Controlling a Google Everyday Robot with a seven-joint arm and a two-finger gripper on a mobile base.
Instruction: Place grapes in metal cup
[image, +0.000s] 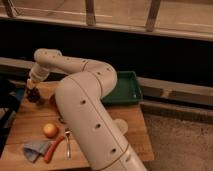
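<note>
My white arm reaches from the bottom of the camera view up to the far left of the wooden table (30, 120). The gripper (33, 88) points down there, right over a dark red-brown clump that looks like the grapes. I cannot tell whether the clump is held or lies on the table. The metal cup is not to be made out; it may be hidden by the arm or the gripper.
A round orange fruit (50, 130) lies at the front left, with a blue cloth (34, 149), a red stick-like thing (54, 148) and a metal utensil (67, 143) near it. A green tray (127, 89) stands at the back right. A white paper cup (120, 125) sits beside the arm.
</note>
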